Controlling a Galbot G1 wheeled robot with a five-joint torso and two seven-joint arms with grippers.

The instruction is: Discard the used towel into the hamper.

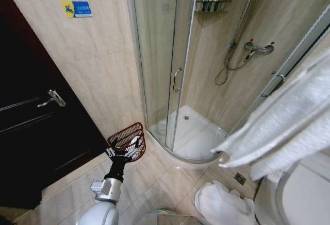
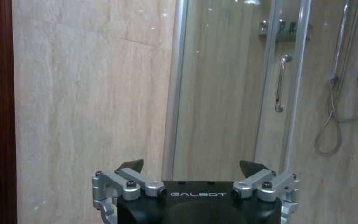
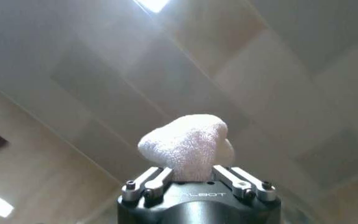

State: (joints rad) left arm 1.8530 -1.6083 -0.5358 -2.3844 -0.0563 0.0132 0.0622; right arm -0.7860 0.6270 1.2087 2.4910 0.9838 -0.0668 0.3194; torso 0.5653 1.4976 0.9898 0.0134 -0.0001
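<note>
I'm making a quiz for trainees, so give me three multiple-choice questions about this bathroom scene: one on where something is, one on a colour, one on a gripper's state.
1. Where does the hamper stand?
A. on the floor between dark door and shower stall
B. inside the shower
C. on the toilet

2. What colour is the hamper?
A. white
B. dark red-brown
C. blue

3. What does the right gripper hold?
A. nothing
B. a bottle
C. a white towel

Answers: 1 A, the head view shows it against the tiled wall; 2 B, its ribs are reddish; 3 C, cloth bulges from between its fingers.
</note>
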